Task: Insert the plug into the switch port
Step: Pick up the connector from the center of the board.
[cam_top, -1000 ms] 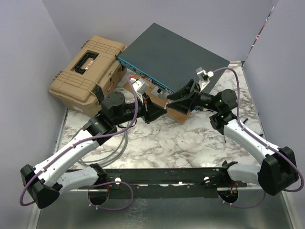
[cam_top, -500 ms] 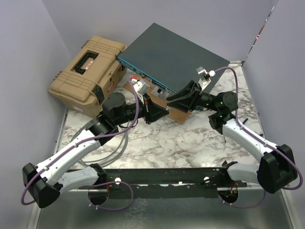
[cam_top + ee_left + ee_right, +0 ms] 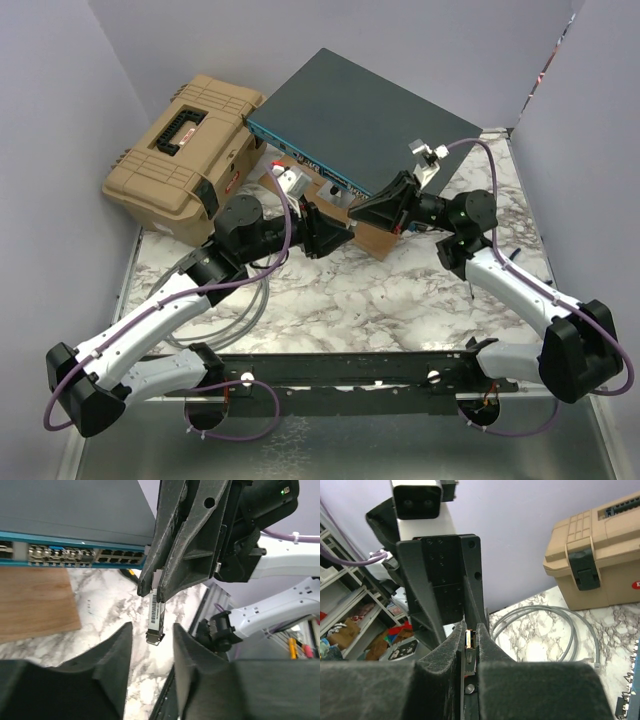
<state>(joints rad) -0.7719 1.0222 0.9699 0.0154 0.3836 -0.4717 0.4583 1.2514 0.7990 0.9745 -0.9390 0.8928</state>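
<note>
Handover in mid-air above the marble table [image 3: 380, 300]: the right gripper [image 3: 155, 587], wide apart a second ago, has now pinched shut on one end of the plug [image 3: 156, 615], a small metal module with a barcode label. The left gripper [image 3: 152, 628], which was clamped on the plug until a moment ago, has loosened. Its two padded fingers now stand a little apart on either side of the plug's other end, with a gap showing on each side. The plug lies nearly level between the two tools, just in front of the switch [image 3: 370, 110], a flat dark box that is propped at the back of the table beside a tan toolbox [image 3: 185, 140]. The switch's blue face and its row of ports [image 3: 75, 556] look out over a wooden board [image 3: 35, 600]. The plug appears to have passed to the right arm, so carrying it to a port and pushing it in will likely fall to that arm. The plug is not yet lined up with any port, and the left arm would first need to draw clear.
</note>
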